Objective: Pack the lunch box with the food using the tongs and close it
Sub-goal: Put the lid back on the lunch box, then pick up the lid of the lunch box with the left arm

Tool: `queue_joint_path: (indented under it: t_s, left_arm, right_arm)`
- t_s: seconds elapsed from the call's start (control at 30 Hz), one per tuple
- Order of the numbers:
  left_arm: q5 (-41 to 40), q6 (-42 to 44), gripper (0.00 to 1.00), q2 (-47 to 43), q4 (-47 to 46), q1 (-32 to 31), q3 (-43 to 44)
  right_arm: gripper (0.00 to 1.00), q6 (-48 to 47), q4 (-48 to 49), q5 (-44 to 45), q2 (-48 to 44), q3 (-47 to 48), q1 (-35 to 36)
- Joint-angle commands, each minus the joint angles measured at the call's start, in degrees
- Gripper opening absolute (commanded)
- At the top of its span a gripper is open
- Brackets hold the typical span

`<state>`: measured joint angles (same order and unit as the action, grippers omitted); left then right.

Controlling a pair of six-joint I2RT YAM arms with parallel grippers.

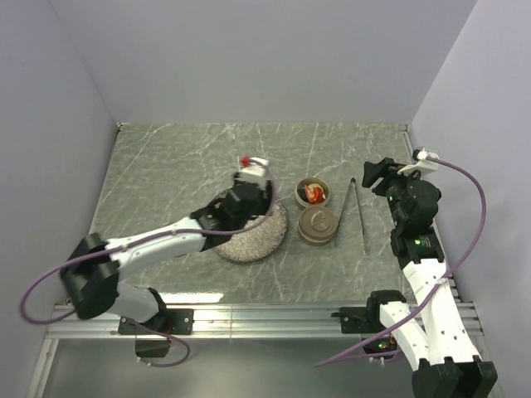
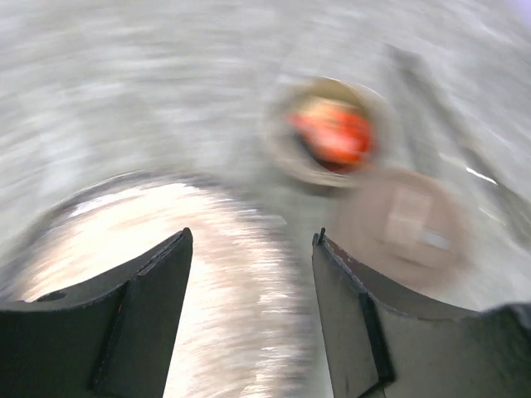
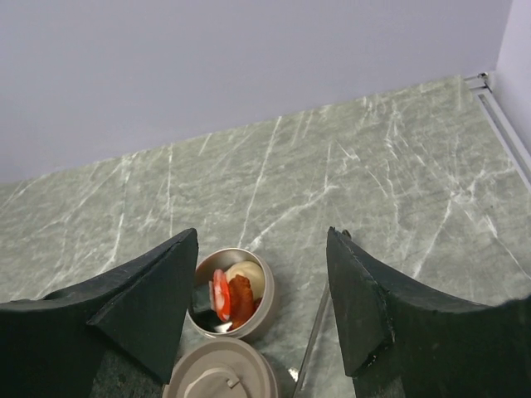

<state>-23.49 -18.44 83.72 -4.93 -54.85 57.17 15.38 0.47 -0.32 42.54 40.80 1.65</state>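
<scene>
Both parted, empty, left gripper (image 2: pixel 253 235), right gripper (image 3: pixel 263 234)

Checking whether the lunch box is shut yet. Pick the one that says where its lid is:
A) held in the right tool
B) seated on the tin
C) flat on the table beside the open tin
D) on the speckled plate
C: the lid lies flat on the table right next to the tin, which stands open with the food showing inside.
</scene>
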Motion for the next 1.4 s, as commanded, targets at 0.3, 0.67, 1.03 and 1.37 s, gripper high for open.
queue_joint_path:
  t_s: [0.3, 0.67, 1.03, 1.37]
  left_arm:
    - [-25.5, -24.2, 0.67, -27.9, 23.7, 12.9, -22.2]
    - [-15.6, -27.2, 0.73, -21.0, 31.5, 27.0, -19.6]
    - [-9.2, -31.8, 0.74, -14.7, 34.8, 30.2, -19.0]
    - [-3.2, -31.8, 0.52, -11.2, 31.1, 31.2, -21.7]
  right_arm:
    - [0.70, 3.4, 11.7, -12.9, 4.7, 0.2, -0.2]
    - [0.70, 3.0, 11.7, -12.4, 3.3, 0.0, -0.2]
    - [0.70, 3.1, 12.7, -12.8, 5.0, 0.5, -0.2]
    - [0.70, 2.7, 13.0, -11.8, 4.5, 0.1, -0.1]
